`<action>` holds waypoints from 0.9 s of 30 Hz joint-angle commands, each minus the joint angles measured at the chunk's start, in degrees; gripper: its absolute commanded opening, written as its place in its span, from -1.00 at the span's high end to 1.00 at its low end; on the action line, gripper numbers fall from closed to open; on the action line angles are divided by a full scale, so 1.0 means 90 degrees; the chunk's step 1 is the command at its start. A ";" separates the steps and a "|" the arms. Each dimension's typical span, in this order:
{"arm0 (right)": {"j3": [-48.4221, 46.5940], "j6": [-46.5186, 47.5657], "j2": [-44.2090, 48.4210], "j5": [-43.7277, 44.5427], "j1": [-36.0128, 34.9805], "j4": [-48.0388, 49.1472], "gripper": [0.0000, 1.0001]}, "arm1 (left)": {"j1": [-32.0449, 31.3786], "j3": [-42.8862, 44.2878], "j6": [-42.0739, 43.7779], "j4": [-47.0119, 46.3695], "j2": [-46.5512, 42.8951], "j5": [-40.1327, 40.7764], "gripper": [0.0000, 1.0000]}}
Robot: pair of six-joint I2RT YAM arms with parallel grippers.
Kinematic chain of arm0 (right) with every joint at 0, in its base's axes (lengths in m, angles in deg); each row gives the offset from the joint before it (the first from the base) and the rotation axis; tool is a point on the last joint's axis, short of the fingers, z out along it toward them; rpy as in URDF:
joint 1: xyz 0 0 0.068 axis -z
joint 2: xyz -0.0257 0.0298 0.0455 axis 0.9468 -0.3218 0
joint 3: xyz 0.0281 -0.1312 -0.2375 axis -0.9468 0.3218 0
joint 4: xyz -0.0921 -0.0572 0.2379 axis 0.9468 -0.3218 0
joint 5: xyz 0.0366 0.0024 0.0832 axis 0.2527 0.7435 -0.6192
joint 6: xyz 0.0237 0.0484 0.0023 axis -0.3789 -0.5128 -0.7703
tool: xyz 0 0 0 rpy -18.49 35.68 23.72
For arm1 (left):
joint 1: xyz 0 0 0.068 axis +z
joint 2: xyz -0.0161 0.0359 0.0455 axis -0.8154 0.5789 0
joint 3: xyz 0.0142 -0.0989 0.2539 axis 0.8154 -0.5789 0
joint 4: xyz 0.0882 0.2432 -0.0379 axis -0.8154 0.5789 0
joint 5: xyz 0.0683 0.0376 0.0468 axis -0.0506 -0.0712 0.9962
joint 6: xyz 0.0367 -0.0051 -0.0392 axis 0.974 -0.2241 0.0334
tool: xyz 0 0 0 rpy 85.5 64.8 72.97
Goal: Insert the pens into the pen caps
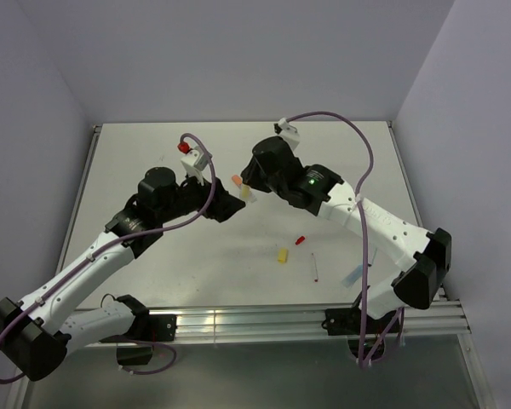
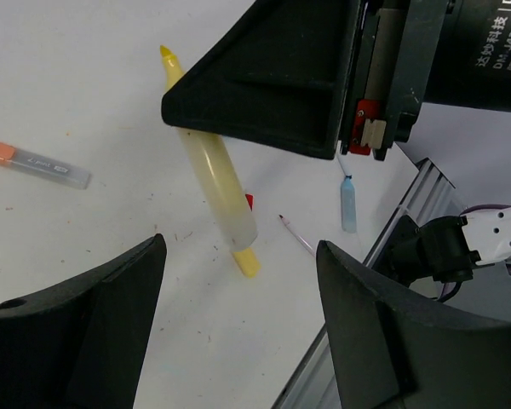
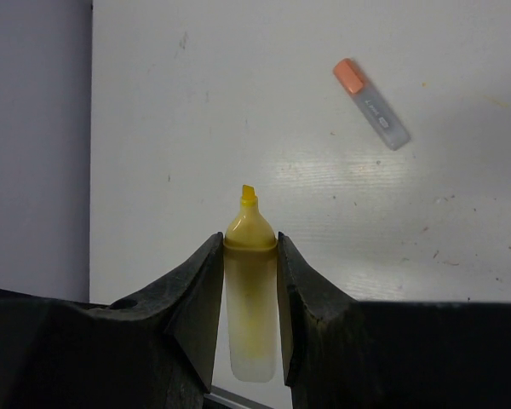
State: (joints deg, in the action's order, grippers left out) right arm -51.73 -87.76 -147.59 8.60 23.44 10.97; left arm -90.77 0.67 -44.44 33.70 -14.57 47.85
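My right gripper (image 3: 251,256) is shut on a yellowish pen (image 3: 251,298) whose bare yellow tip points away from the wrist, above the table. From the left wrist the same pen (image 2: 213,175) hangs slanted under the right gripper's black finger (image 2: 264,85). My left gripper (image 2: 238,324) is open with nothing between its fingers, just left of the right gripper (image 1: 247,193). A yellow pen cap (image 1: 282,255) lies on the table nearer the front, with a small red cap (image 1: 300,241) beside it. A pen wearing an orange cap (image 3: 370,104) lies flat on the table.
A thin red pen (image 1: 314,267) and a light blue pen (image 1: 353,275) lie toward the front right. The metal rail (image 1: 264,322) runs along the table's near edge. Grey walls close the back and both sides.
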 commanded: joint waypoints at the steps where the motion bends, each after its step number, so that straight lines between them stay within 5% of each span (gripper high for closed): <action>1: -0.0642 -0.0094 -0.0101 0.0303 -0.0246 -0.0121 1.00 | 0.0061 -0.0014 -0.0093 -0.0317 -0.0020 -0.0111 -0.53; 15: -0.0868 -0.0299 -0.0219 0.0187 -0.0745 0.0114 1.00 | 0.0227 -0.0073 -0.0318 -0.0444 -0.0010 -0.0179 -0.41; 27: -0.0897 -0.0319 -0.0277 0.0303 -0.0901 0.0475 1.00 | 0.0295 -0.0112 -0.0455 -0.0600 0.0048 -0.0550 0.10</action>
State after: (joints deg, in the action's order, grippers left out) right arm -56.69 -90.05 -149.80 9.15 16.07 11.91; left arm -88.54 0.08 -47.85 31.26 -14.22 45.12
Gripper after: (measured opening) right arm 0.350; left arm 0.462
